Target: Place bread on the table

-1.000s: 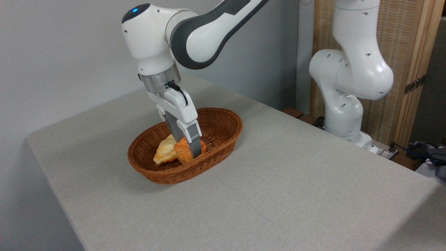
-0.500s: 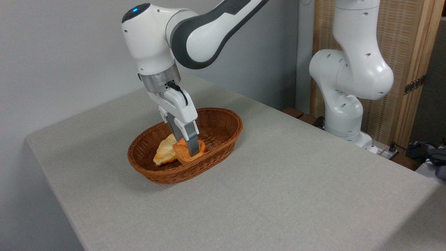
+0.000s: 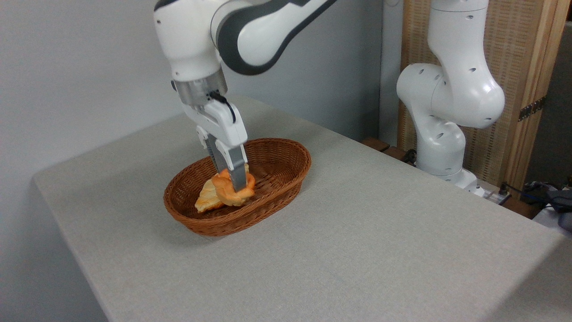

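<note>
Fabric-textured table (image 3: 357, 250), oval wicker basket (image 3: 286, 154), end effector (image 3: 234, 185) clamped around knotted bread (image 3: 228, 192)

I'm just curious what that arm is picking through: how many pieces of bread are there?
2. An orange knotted bun is pinched in the gripper just inside the wicker basket; a paler yellow bread lies in the basket beside it. More could be hidden behind them.

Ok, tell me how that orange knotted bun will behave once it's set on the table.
The bun is rounded and lobed, so it may roll or rock. It hangs tilted in the gripper, so it seems light. The table looks fabric-textured, so sliding is unlikely.
</note>
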Available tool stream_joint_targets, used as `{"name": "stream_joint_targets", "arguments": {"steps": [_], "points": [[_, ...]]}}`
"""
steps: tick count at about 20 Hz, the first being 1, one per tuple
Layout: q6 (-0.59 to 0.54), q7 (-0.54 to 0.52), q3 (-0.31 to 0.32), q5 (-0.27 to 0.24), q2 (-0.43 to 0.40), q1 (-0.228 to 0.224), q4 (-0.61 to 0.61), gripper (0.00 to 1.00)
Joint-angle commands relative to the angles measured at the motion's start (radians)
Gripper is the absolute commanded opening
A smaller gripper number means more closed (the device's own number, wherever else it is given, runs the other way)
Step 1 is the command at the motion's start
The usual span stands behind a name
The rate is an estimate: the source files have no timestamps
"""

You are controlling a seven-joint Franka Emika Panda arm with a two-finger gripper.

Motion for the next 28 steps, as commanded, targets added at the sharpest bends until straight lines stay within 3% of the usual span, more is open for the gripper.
{"name": "stream_joint_targets", "arguments": {"steps": [1, 8, 13, 15, 16, 20, 28], "points": [[-0.044, 0.005, 0.018, -0.028, -0.04, 0.003, 0.037, 0.42], [-0.061, 0.018, 0.165, -0.026, -0.045, 0.003, 0.074, 0.46], [-0.061, 0.063, 0.279, -0.022, -0.034, 0.003, 0.073, 0.56], [-0.061, 0.08, 0.3, -0.02, -0.024, 0.005, 0.067, 0.72], [-0.061, 0.087, 0.317, -0.014, -0.004, 0.005, 0.064, 1.0], [-0.059, 0.095, 0.355, -0.013, 0.032, 0.005, 0.064, 1.0], [-0.051, 0.097, 0.354, 0.023, 0.066, 0.003, 0.065, 1.0]]}}
